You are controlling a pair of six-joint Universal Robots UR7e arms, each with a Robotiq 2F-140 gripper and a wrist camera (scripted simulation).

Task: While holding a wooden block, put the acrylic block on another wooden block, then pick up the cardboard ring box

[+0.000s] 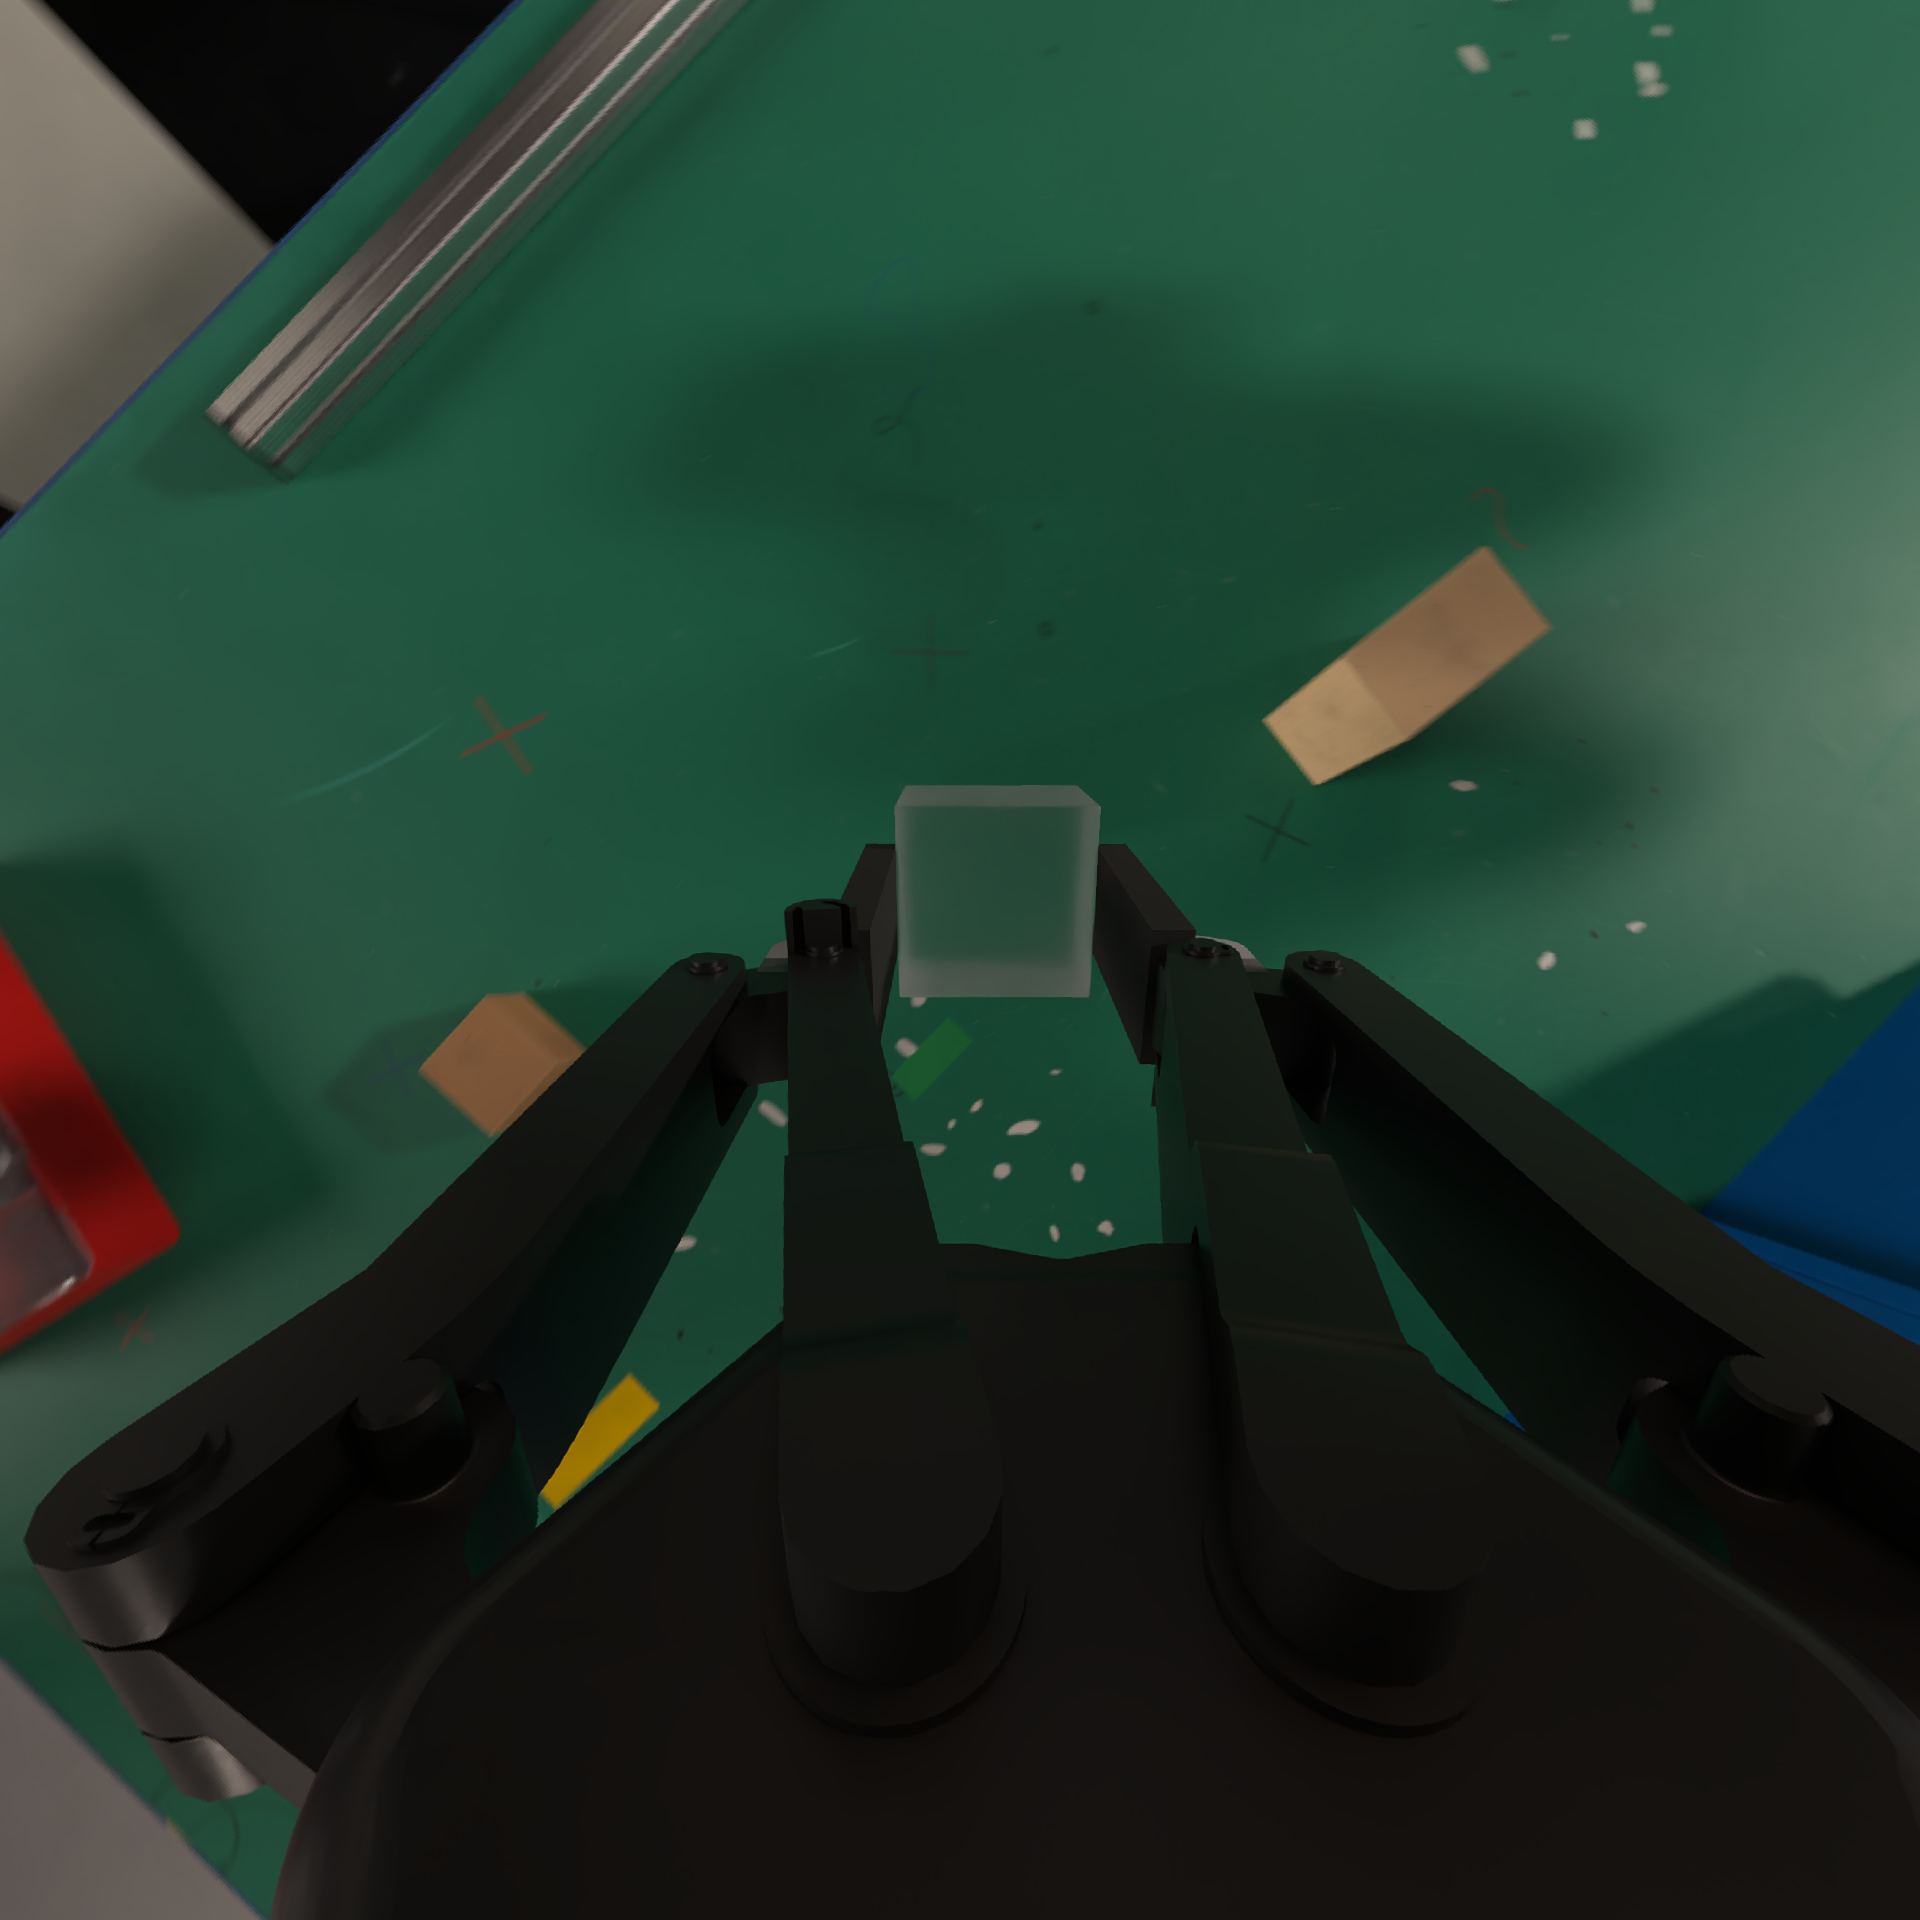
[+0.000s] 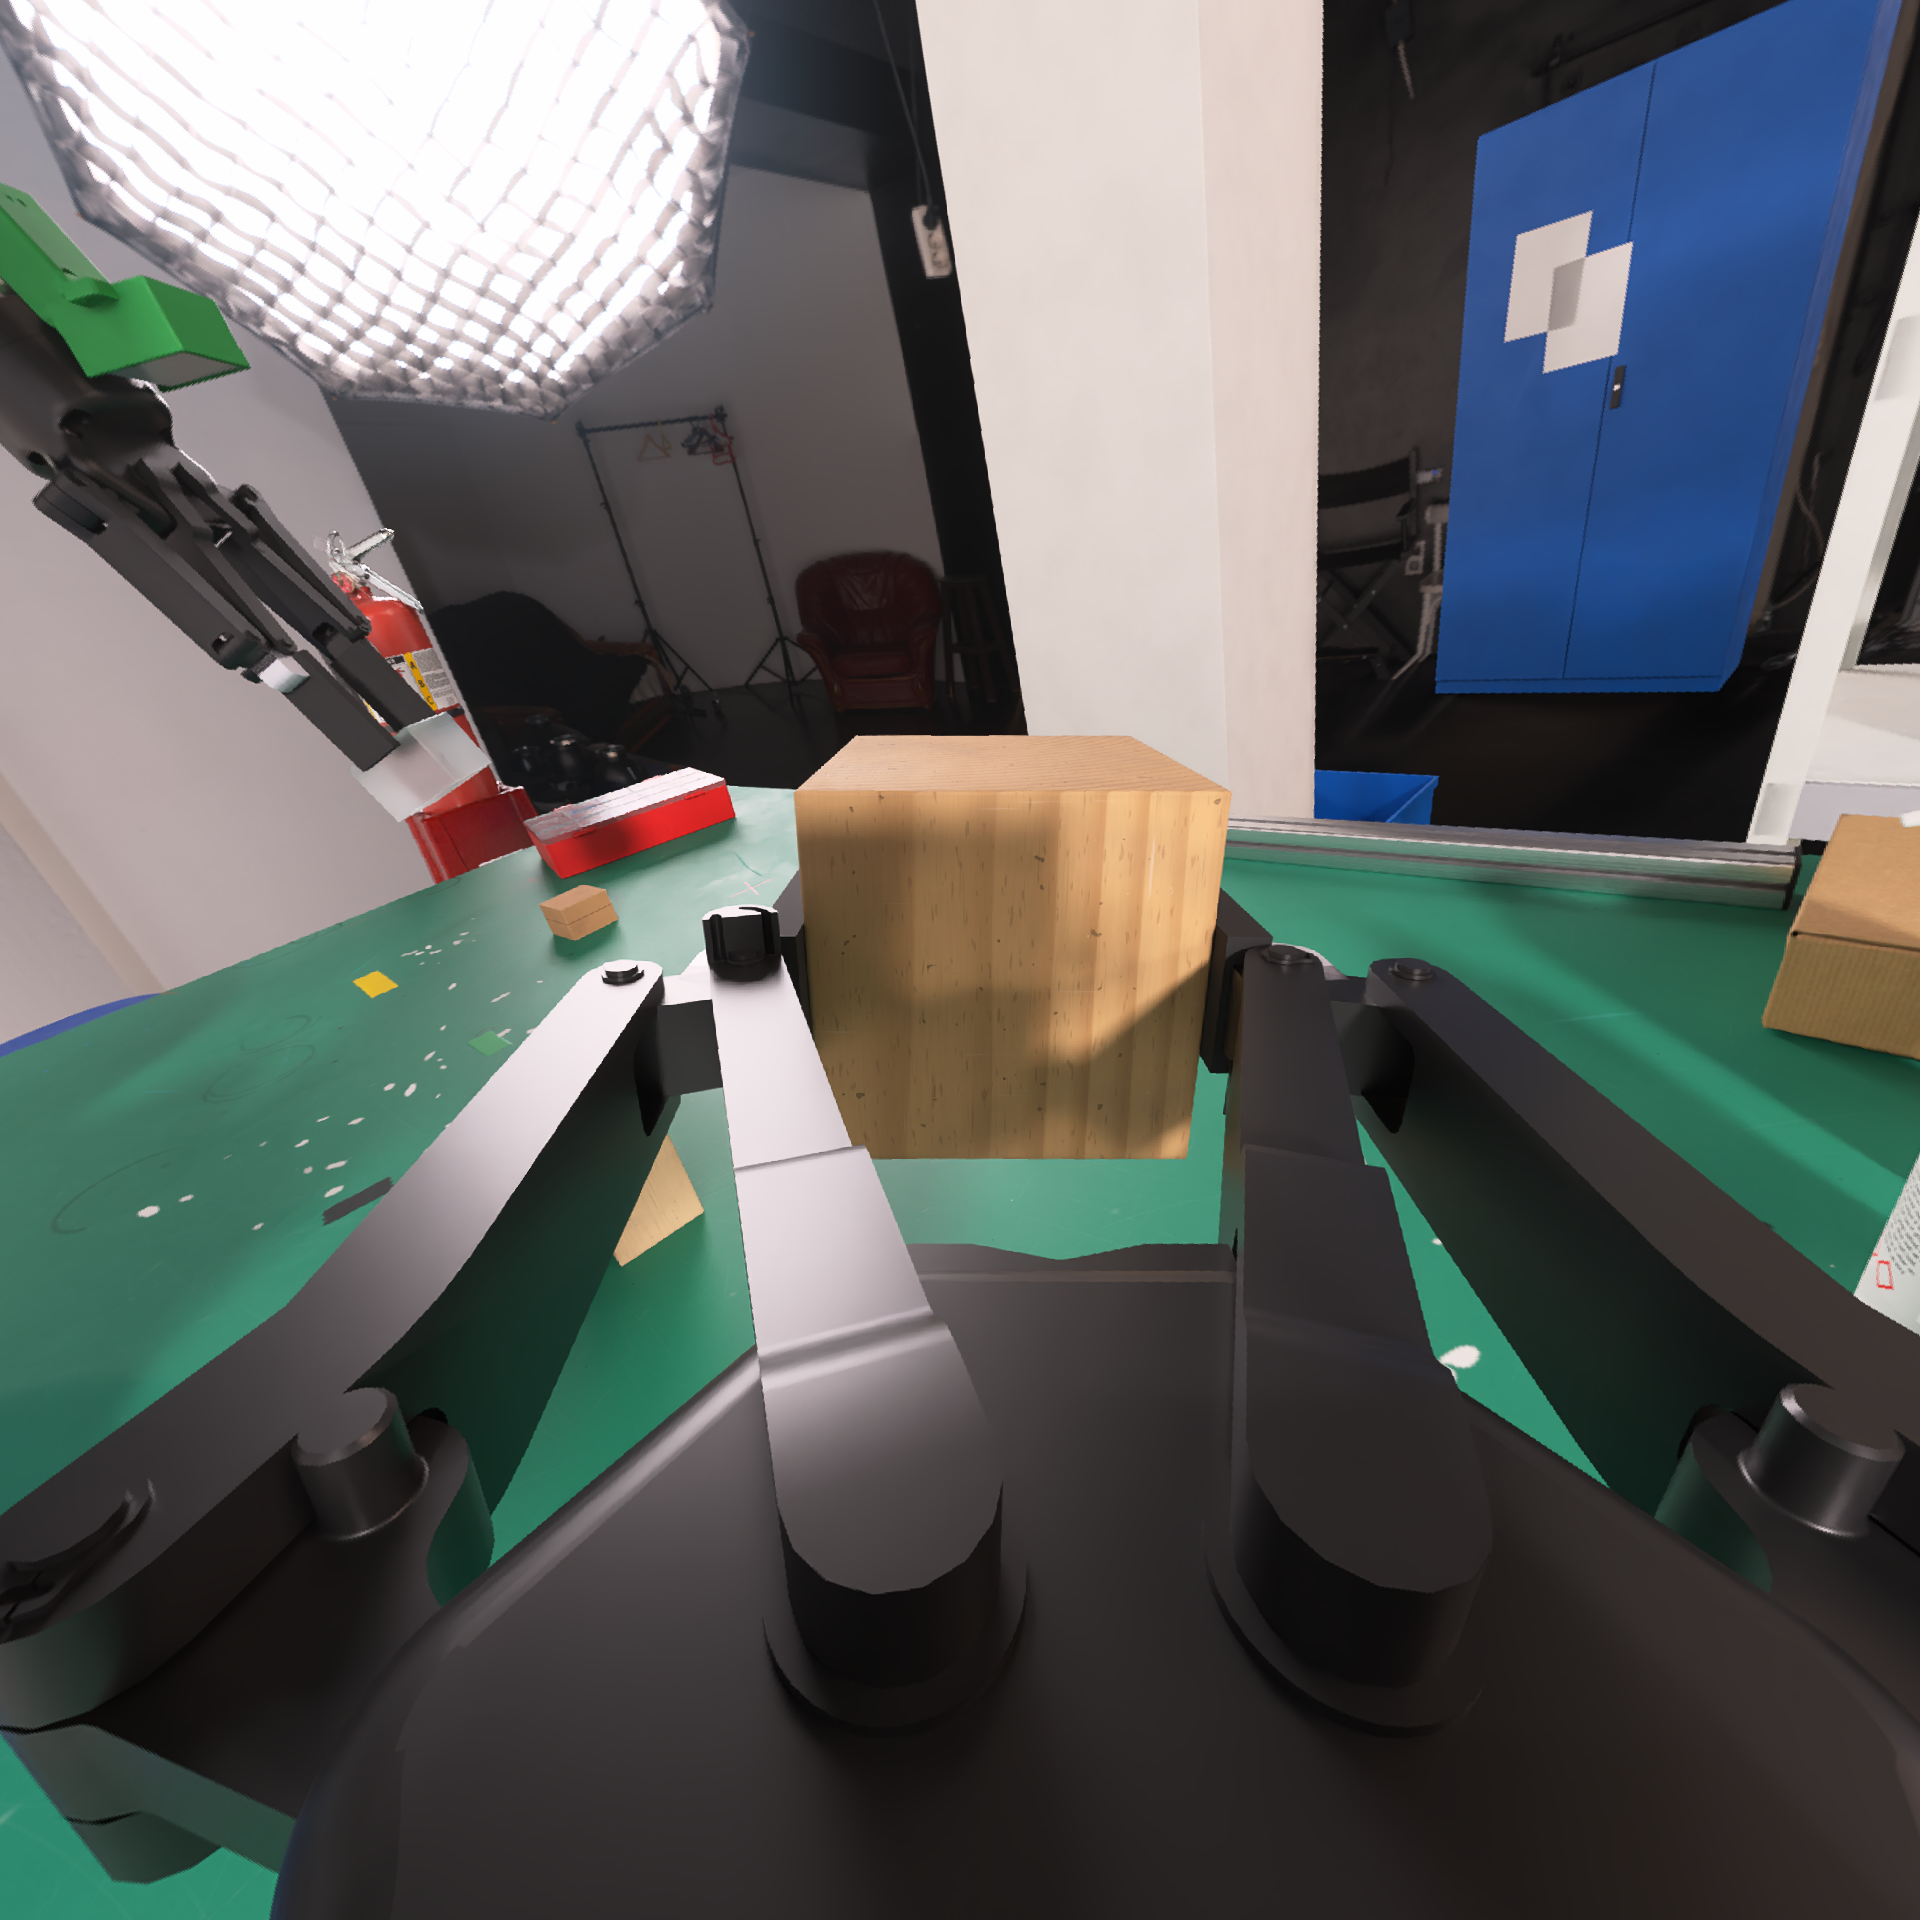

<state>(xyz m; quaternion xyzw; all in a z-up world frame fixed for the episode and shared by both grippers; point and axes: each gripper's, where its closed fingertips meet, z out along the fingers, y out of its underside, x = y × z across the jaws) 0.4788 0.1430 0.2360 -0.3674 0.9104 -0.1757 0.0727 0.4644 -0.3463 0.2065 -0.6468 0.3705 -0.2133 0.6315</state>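
My left gripper [image 1: 997,883] is shut on the clear acrylic block [image 1: 995,925] and holds it well above the green table [image 1: 1143,260]. A wooden block [image 1: 1408,665] lies on the table ahead to the right of it. The small cardboard ring box [image 1: 499,1060] sits to the lower left. My right gripper [image 2: 1013,935] is shut on a large wooden block [image 2: 1008,956], held off the table. In the right wrist view the left gripper with the acrylic block [image 2: 431,764] hangs at the upper left, the ring box [image 2: 579,911] sits beyond, and the other wooden block [image 2: 660,1205] is partly hidden behind my finger.
A red box [image 1: 62,1174] [image 2: 629,821] lies at the table's edge. A metal bar [image 1: 468,218] [image 2: 1507,857] lies along the far side. A brown cardboard box [image 2: 1860,935] stands at the right. A blue object [image 1: 1839,1174] is at the right edge.
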